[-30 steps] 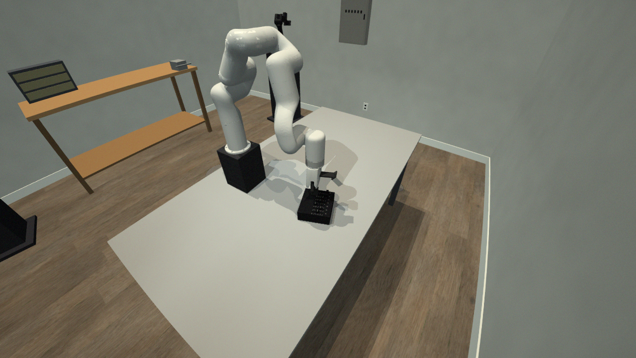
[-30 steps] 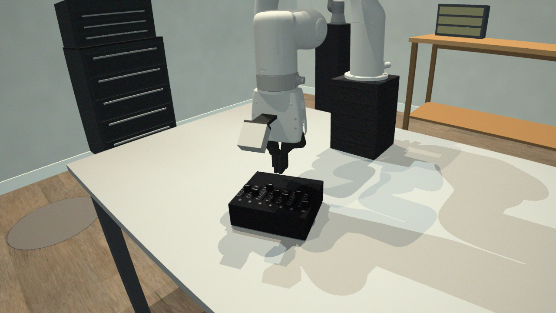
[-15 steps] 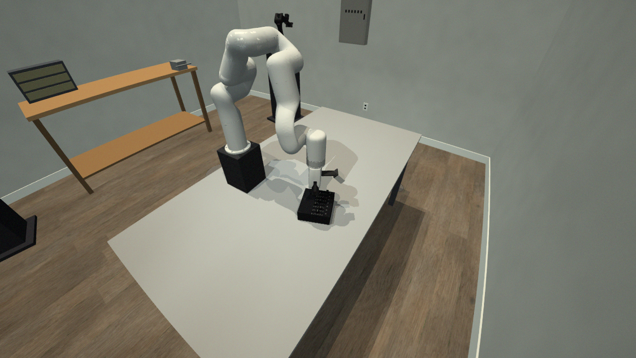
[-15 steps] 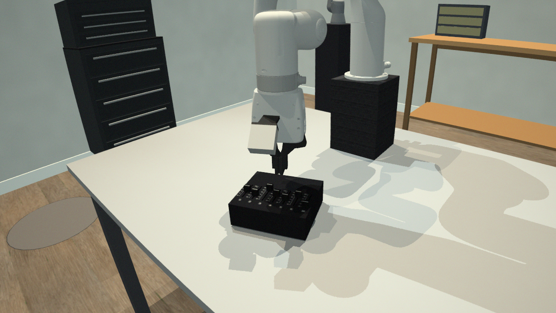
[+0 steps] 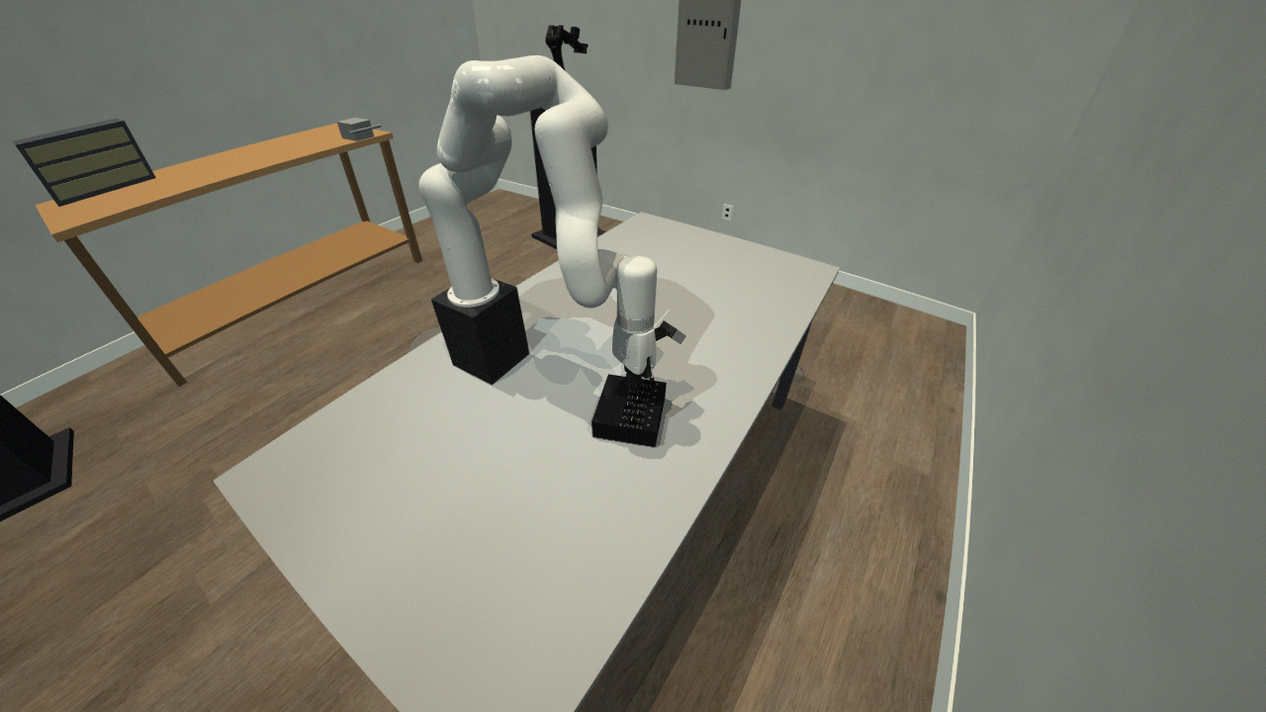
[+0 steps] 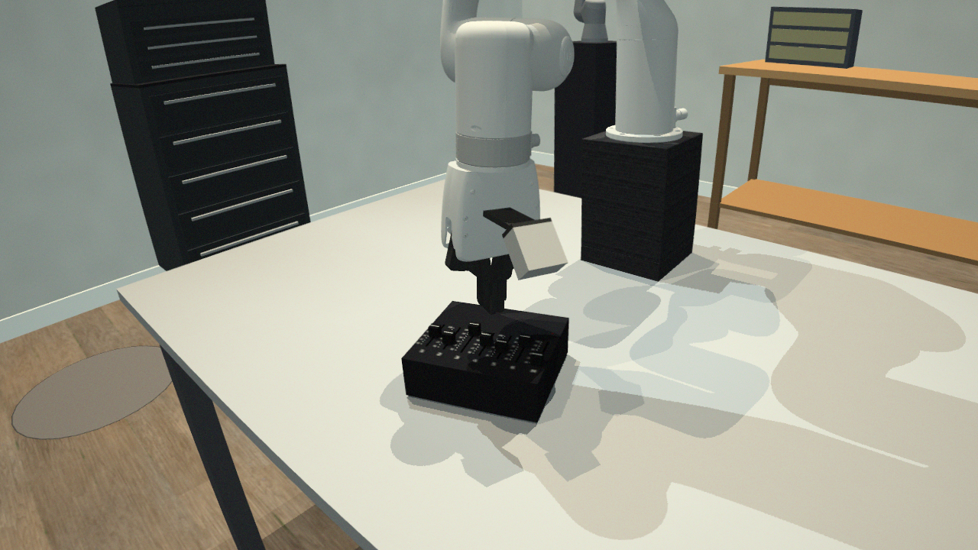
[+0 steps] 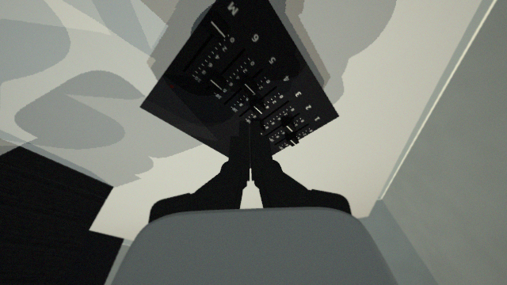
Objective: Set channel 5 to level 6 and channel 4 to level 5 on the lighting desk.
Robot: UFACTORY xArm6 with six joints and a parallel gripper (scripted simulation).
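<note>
You can't read the fader levels; the scales are too small. The black lighting desk [image 6: 487, 369] stands mid-table [image 6: 286, 301], the fully closed, empty gripper [image 6: 490, 304] above its far edge.

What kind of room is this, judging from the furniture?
Probably a workshop or test room: a tall black drawer cabinet, an orange wooden two-level shelf, a grey wall panel box, and a white robot arm mounted on a grey table.
</note>
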